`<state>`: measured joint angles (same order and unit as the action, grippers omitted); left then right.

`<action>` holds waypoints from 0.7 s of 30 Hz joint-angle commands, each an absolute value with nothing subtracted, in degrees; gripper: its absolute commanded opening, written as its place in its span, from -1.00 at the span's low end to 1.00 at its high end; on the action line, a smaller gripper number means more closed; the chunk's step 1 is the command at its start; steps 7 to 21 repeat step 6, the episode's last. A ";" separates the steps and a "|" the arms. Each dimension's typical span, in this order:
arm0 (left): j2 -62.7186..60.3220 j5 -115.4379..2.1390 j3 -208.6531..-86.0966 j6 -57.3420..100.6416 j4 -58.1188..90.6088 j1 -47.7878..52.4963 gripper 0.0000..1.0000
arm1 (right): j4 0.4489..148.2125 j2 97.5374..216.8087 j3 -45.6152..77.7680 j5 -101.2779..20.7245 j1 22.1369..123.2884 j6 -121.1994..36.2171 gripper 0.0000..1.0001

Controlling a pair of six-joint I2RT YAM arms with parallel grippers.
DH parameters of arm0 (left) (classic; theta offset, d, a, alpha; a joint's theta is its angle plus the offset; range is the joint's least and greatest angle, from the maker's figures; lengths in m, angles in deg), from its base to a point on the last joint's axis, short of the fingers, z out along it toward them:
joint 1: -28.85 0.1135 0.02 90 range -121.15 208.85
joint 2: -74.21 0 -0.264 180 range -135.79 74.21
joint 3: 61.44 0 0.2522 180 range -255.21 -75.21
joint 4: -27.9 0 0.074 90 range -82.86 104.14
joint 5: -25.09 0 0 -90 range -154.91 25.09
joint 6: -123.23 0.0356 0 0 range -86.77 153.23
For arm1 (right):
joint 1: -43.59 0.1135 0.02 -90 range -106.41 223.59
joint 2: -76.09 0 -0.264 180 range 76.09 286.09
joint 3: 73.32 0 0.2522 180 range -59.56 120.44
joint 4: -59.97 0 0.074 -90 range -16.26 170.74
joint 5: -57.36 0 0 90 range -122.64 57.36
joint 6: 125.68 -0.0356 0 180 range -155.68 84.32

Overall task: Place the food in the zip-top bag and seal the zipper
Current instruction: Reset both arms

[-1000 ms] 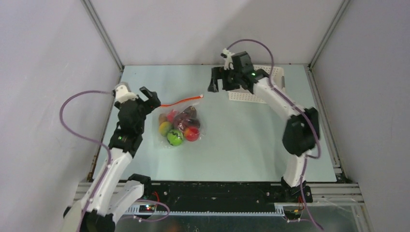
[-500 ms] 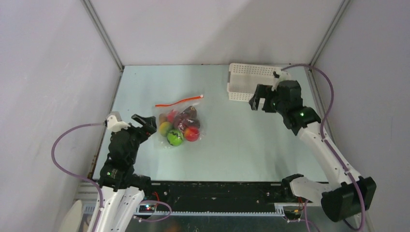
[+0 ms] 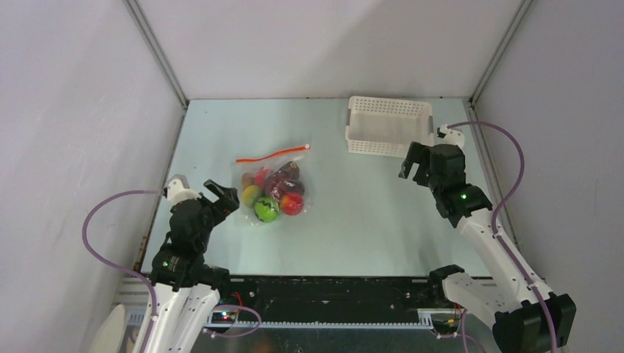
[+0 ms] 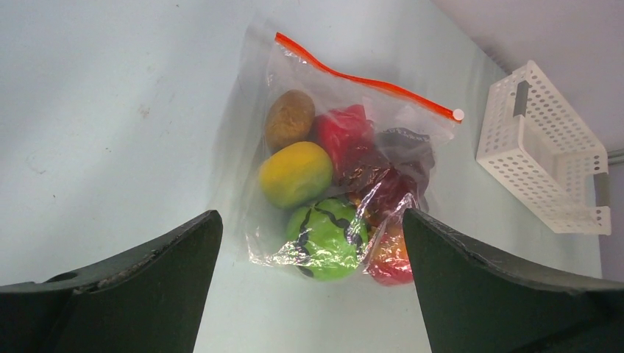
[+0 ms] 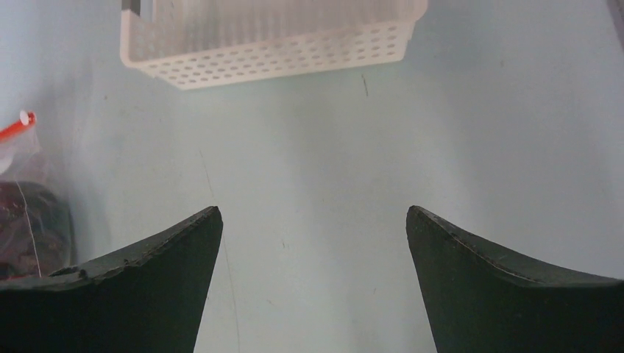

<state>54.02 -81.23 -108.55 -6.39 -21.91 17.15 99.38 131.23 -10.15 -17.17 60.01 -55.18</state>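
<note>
The clear zip-top bag (image 3: 274,185) lies on the table left of centre, with the toy fruits inside: a bright green ball (image 4: 329,237), a yellow one (image 4: 296,173), a brown one (image 4: 289,119) and red and maroon ones (image 4: 342,137). Its orange-red zipper (image 3: 268,155) runs along the far edge with the white slider (image 4: 458,115) at its right end. My left gripper (image 3: 223,195) is open and empty, just left of the bag. My right gripper (image 3: 413,163) is open and empty, far right of the bag, in front of the basket.
A white perforated basket (image 3: 388,125) stands at the back right, also in the right wrist view (image 5: 265,51) and the left wrist view (image 4: 544,151). Grey walls enclose the table on three sides.
Both arms have drawn back toward the near edge. The left gripper moved back from beside the zipper's left end; the right gripper moved from near the slider to the right front of the basket. The bag has not moved.
</note>
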 commanded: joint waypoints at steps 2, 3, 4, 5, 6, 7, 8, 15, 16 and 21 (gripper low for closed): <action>54.00 -81.91 -109.94 -6.37 -22.22 17.43 0.99 | 93.35 128.47 -11.53 -11.91 59.92 -56.34 0.99; 53.95 -81.94 -109.89 -6.33 -22.23 17.43 0.99 | 93.08 128.34 -11.60 -12.18 59.91 -56.16 0.99; 53.92 -82.00 -109.78 -6.33 -22.24 17.43 0.99 | 93.07 128.20 -11.69 -12.30 59.88 -56.00 0.99; 53.82 -81.94 -109.76 -6.28 -22.24 17.43 0.99 | 93.14 128.12 -11.76 -12.41 59.88 -55.86 0.99; 53.82 -81.89 -109.75 -6.26 -22.29 17.43 0.99 | 93.06 127.73 -12.01 -12.42 59.86 -55.69 0.99; 53.82 -81.89 -109.75 -6.26 -22.29 17.43 0.99 | 93.06 127.73 -12.01 -12.42 59.86 -55.69 0.99; 53.82 -81.89 -109.75 -6.26 -22.29 17.43 0.99 | 93.06 127.73 -12.01 -12.42 59.86 -55.69 0.99; 53.82 -81.89 -109.75 -6.26 -22.29 17.43 0.99 | 93.06 127.73 -12.01 -12.42 59.86 -55.69 0.99; 53.82 -81.89 -109.75 -6.26 -22.29 17.43 0.99 | 93.06 127.73 -12.01 -12.42 59.86 -55.69 0.99; 53.82 -81.89 -109.75 -6.26 -22.29 17.43 0.99 | 93.06 127.73 -12.01 -12.42 59.86 -55.69 0.99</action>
